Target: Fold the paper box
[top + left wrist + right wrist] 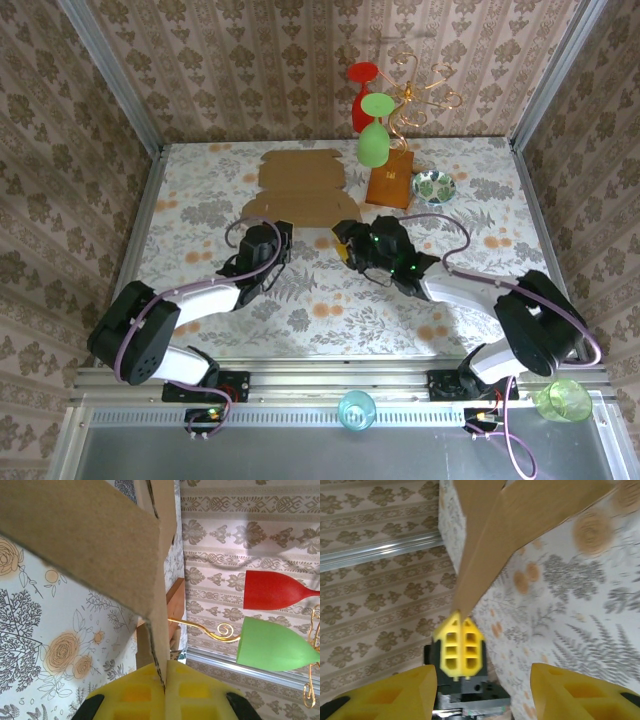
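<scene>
floral-print table (pixel 330 320), patterned wallpaper on three sides. at the near rail stand a blue cup (pixel 356 410) and a green cup (pixel 562 400). mid-table, the left gripper (pixel 165 674) is clenched on the near edge of the paper box (pixel 300 190), its pads pinching one thin flap. the right gripper (pixel 348 245), at its 3 o'clock, stands spread wide and grasps nothing (its own fingers (pixel 415 690) flank that wrist view). the box lies at 12 o'clock from both grippers, mostly flat, its near edge raised. judgement: light, stiff corrugated sheet that bends cleanly only at the scores and dents if squeezed mid-panel, so take flaps by their free edges. beyond, at 1 o'clock, sit a wooden block (pixel 390 185) carrying a wire stand and a small bowl (pixel 433 186).
</scene>
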`<action>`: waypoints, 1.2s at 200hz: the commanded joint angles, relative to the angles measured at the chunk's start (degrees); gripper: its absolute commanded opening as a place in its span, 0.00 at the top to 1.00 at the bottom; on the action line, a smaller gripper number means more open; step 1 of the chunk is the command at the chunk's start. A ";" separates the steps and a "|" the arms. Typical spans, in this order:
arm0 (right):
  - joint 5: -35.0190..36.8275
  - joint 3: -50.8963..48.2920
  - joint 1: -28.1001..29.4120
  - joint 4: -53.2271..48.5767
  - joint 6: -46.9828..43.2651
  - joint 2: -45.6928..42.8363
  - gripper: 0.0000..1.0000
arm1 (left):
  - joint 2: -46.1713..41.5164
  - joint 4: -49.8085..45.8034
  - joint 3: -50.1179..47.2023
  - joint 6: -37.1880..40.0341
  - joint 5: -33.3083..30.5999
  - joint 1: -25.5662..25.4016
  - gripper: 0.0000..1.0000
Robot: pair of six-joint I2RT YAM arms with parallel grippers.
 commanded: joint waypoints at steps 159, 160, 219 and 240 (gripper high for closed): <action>10.68 8.87 0.52 5.38 7.71 11.29 0.73 | -3.34 -0.24 1.29 -3.35 -5.02 -6.15 1.00; 10.70 8.94 0.50 5.37 7.72 11.33 0.73 | -3.34 -0.28 1.33 -3.33 -5.06 -6.20 1.00; 12.35 11.51 0.04 -4.68 5.62 3.49 1.00 | -19.52 -19.44 2.04 3.88 -4.24 -2.62 0.52; 13.15 12.57 0.04 -9.77 4.83 -1.01 1.00 | -32.40 -38.96 4.31 11.17 -4.05 2.71 0.39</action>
